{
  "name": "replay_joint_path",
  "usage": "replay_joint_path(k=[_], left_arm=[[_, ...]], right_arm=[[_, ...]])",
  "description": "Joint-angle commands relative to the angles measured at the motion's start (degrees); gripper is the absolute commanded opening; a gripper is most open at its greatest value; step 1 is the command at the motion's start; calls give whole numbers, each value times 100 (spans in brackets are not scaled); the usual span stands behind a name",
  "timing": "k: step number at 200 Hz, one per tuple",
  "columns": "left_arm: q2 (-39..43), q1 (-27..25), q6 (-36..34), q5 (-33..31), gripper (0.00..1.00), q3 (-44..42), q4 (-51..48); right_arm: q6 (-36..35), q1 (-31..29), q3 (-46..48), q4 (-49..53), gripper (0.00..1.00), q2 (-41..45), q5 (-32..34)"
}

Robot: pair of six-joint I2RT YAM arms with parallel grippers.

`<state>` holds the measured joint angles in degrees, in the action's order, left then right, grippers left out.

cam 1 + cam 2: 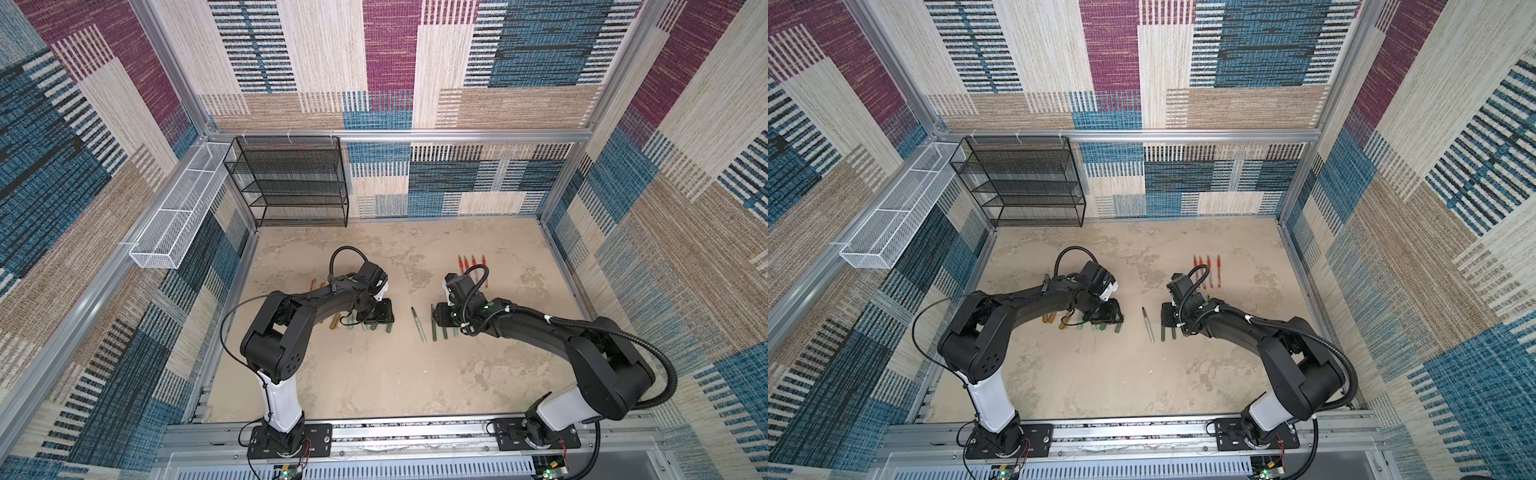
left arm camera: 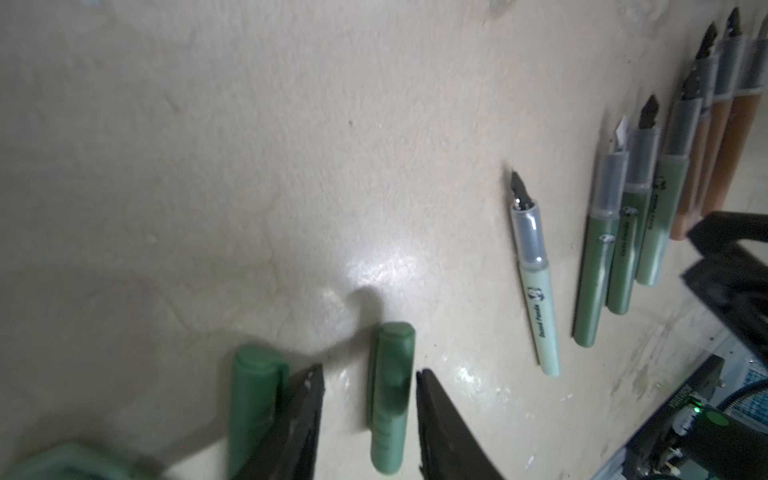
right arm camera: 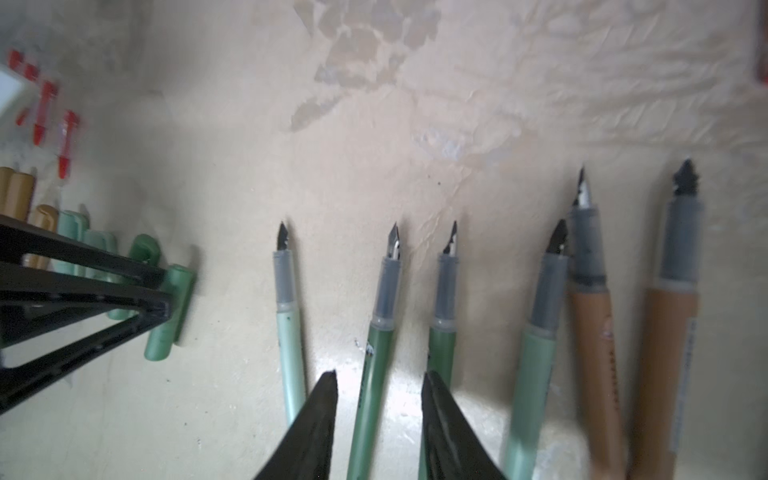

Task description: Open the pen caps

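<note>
**Green cap off, both jaws spread**

The left gripper (image 2: 369, 372) stands spread around a loose green cap (image 2: 390, 399). The right gripper (image 3: 380, 374) stands spread astride a bare-nibbed green pen (image 3: 374, 353). Next, likely: lift straight clear. Farther back, right of centre in a top view, the red pens (image 1: 471, 268) may still be capped; I cannot tell.

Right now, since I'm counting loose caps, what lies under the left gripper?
Between the open jaws of the left gripper, one green cap lies on the table, a second green cap just outside one finger. In both top views the gripper covers the rest.

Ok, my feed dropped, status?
Left tool open, straddling green cap. Right tool open, straddling uncapped green pen. Neighbour pens close alongside.
</note>
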<state>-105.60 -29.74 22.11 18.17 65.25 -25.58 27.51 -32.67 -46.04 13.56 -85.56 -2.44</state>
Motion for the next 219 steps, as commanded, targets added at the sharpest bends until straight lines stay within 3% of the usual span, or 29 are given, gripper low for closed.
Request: replay_joint_path(k=[1,23,57,89,125,150,177,219], left_arm=[[235,12,-156,-266,47,0,-213],[781,32,-239,-331,57,-30,-236],[1846,188,-687,-612,71,-143,-169],[2590,730,-1095,-943,86,-222,-170],[3167,1547,-1848,-1366,100,-700,352],[3229,2130,-2227,-1439,99,-1243,1085],[3265,2818,-2163,-1361,99,-2246,2383],[3321,2884,-2431,-1300,99,-3552,4310]], right_arm=[[-155,-3,-50,184,47,376,384],[-280,102,24,309,64,960,955],[-745,691,242,155,100,1787,1595],[-1035,1423,645,-410,100,2278,1988],[-1880,2185,1521,-2042,100,2538,2022],[-2548,2686,2148,-3366,100,2554,1620],[-2819,3089,2706,-4481,100,2429,1386],[-2434,3479,3301,-6284,100,1594,746]])
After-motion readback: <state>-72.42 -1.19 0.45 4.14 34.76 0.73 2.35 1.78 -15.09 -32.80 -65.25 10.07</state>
